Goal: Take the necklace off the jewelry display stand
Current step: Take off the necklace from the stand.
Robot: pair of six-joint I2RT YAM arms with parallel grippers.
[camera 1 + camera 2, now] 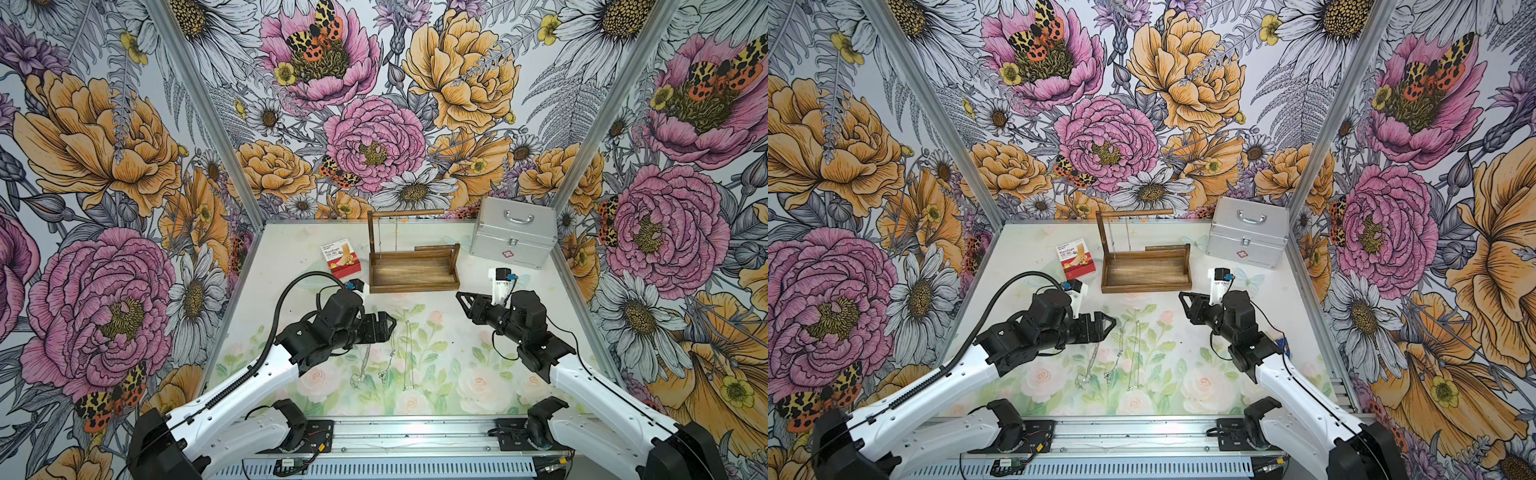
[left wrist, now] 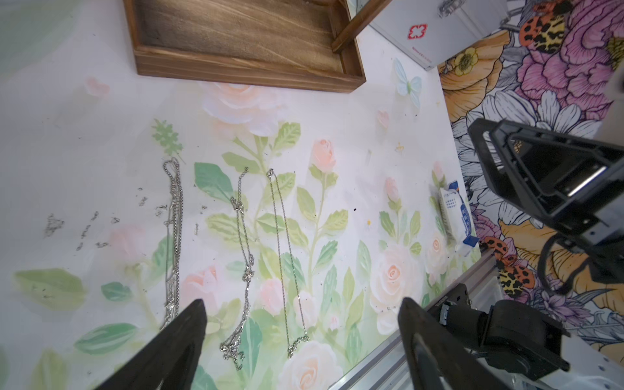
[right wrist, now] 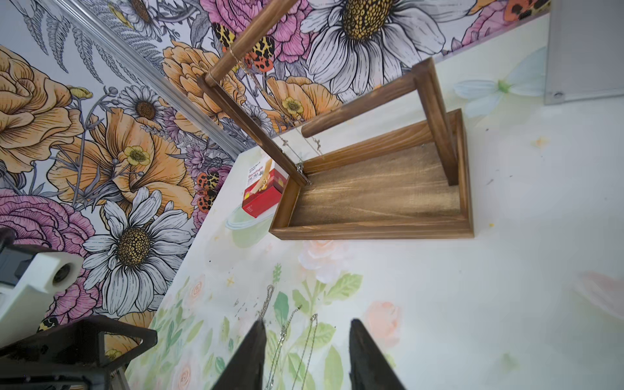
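The jewelry display stand (image 1: 413, 286) is a dark wooden tray with a thin post and a top rod (image 1: 415, 212), at the back middle of the table. Two thin necklaces hang from the rod near the post (image 1: 398, 237) (image 3: 297, 152). Three silver necklaces lie stretched on the floral mat in front (image 1: 407, 357) (image 2: 244, 253). My left gripper (image 1: 392, 322) (image 2: 303, 301) hovers over their far ends, open wide and empty. My right gripper (image 1: 459, 296) (image 3: 308, 321) hangs right of them, pointing toward the stand, open with nothing between its fingers.
A silver metal case (image 1: 513, 232) stands at the back right, close to the stand. A red bandage box (image 1: 340, 257) lies left of the tray. A white and blue packet (image 2: 454, 216) lies at the mat's right edge. A metal rail (image 1: 415, 432) runs along the front.
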